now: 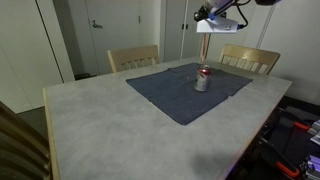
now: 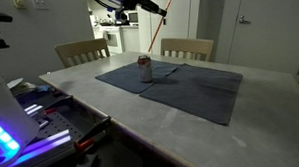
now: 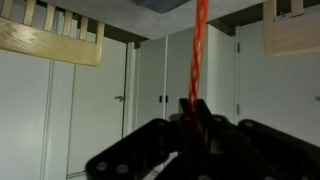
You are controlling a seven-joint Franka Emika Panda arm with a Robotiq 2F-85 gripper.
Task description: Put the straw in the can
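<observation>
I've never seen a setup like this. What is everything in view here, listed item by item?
pale grey rectangular table: one, grey, fills the middle of both exterior views
dark blue cloths: two, blue, spread flat on the table
small silver-grey drink can with red markings: one, upright on a cloth
thin red drinking straw: one, red, tilted in the air above the can
light wooden slatted chairs: two, tan, at the table's far side
white doors: several, white, wall behind the table
glowing device: one, blue-purple light, beside the table
black robot gripper: one, black, above the table, shut on the straw's upper end
</observation>
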